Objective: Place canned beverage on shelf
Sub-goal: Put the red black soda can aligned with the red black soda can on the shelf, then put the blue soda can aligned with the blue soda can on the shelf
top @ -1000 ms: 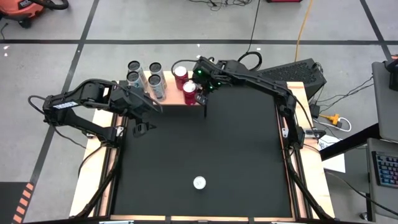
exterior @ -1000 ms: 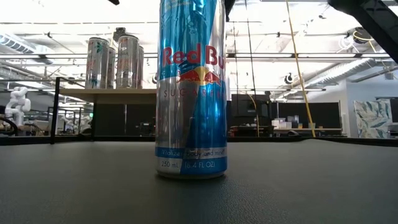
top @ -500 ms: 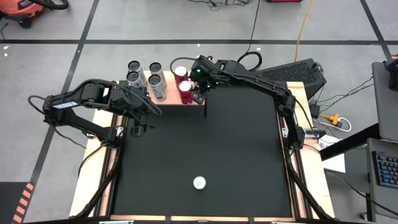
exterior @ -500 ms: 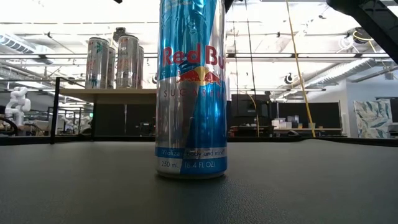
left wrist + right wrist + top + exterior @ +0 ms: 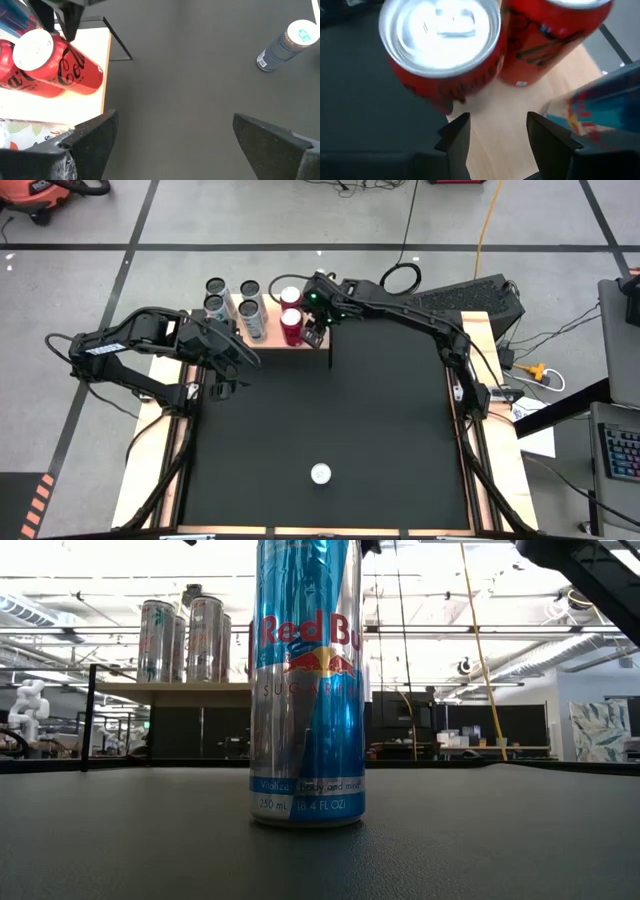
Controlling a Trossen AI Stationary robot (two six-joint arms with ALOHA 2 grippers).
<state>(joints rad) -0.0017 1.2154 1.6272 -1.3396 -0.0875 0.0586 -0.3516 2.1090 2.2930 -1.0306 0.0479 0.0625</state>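
A Red Bull can [image 5: 306,680] stood upright on the black tabletop [image 5: 380,420], close to the middle of its front edge and well apart from everything else.

Farther back, the left gripper [image 5: 175,145] hung over the table's left part, just in front of the shelf [image 5: 272,338]. Its jaws were spread as wide as they go, with nothing between them.

The shelf stood at the table's far edge, left of centre. Four tall silver cans [image 5: 249,310] were grouped on its left part. On its right part stood two red Coca-Cola cans: one [image 5: 291,325] at the shelf's front edge, and the other [image 5: 290,298] just behind it, toward the back edge.

The right gripper [image 5: 497,122] was over the shelf's right end, right beside the front red can. Its jaws stood partly open, with bare wood showing between the fingers [image 5: 455,137]. The fingertips did not have hold of that can.
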